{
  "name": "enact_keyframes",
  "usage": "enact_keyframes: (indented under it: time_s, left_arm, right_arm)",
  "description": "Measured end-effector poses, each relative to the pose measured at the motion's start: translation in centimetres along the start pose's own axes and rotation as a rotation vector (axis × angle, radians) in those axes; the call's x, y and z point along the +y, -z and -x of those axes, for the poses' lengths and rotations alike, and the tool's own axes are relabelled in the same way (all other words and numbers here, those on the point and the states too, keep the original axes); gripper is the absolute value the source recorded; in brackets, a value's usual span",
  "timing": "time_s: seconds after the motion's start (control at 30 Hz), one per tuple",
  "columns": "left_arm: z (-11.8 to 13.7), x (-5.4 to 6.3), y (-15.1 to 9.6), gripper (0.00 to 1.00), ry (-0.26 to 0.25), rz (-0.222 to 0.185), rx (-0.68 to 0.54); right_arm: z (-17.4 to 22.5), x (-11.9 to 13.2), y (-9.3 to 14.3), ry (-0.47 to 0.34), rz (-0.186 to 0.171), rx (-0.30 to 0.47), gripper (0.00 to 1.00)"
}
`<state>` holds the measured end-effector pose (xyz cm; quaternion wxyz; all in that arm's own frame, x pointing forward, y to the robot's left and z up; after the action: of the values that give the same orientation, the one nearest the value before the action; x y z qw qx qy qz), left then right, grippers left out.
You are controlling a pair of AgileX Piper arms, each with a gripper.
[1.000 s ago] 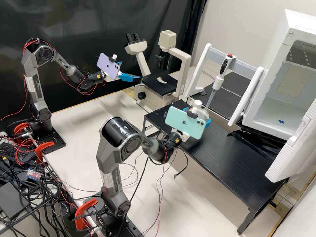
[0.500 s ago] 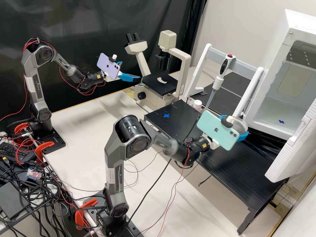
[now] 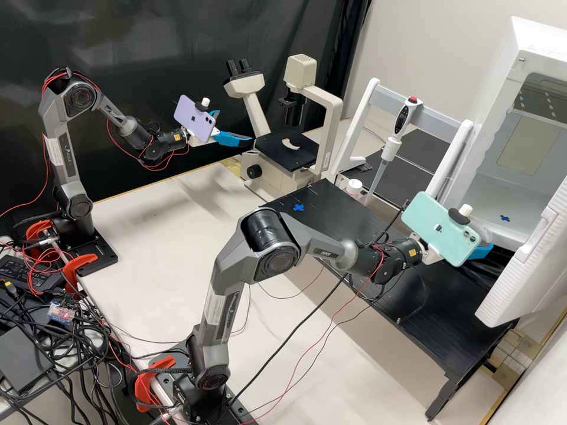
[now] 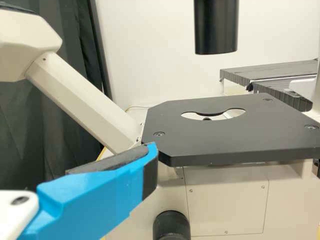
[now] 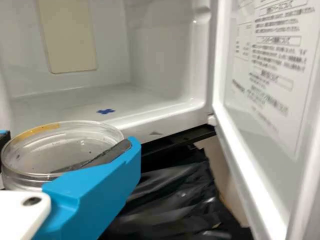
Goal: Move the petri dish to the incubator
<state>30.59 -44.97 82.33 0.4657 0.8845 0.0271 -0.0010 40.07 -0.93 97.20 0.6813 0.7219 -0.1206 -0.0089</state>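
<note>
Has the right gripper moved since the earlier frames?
Yes. The right gripper has moved toward the incubator, away from the bench's blue cross in the high view.

The right gripper (image 3: 481,251) has travelled from beside the white and grey pipette (image 3: 390,147) to just in front of the white, open incubator (image 3: 540,44). The clear, round petri dish (image 5: 55,150) has moved with it, held between its blue fingers. The mint green phone (image 3: 437,227) mounted behind the fingers has shifted likewise. The dark grey right arm (image 3: 221,301) is now more extended behind the gripper. Well back from the gripper, the blue cross mark (image 3: 298,207), largely masked by the phone one second ago, is exposed.
</note>
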Motion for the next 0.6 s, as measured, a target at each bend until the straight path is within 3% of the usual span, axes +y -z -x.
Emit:
enact_keyframes:
  time_s: [0.2, 0.23, 0.6]
  left_arm:
    - [0.0, 0.0, 0.0, 1.00, 0.000, 0.000, 0.000]
    - [0.0, 0.0, 0.0, 1.00, 0.000, 0.000, 0.000]
    - [0.0, 0.0, 0.0, 1.00, 0.000, 0.000, 0.000]
  right_arm:
    - [-3.1, 0.5, 0.4, -0.025, 0.016, -0.069, 0.00]
    - [-3.8, 0.3, 0.4, -0.017, 0.032, -0.083, 0.00]
    - [-7.8, -0.2, 1.8, -0.013, 0.079, -0.099, 0.00]
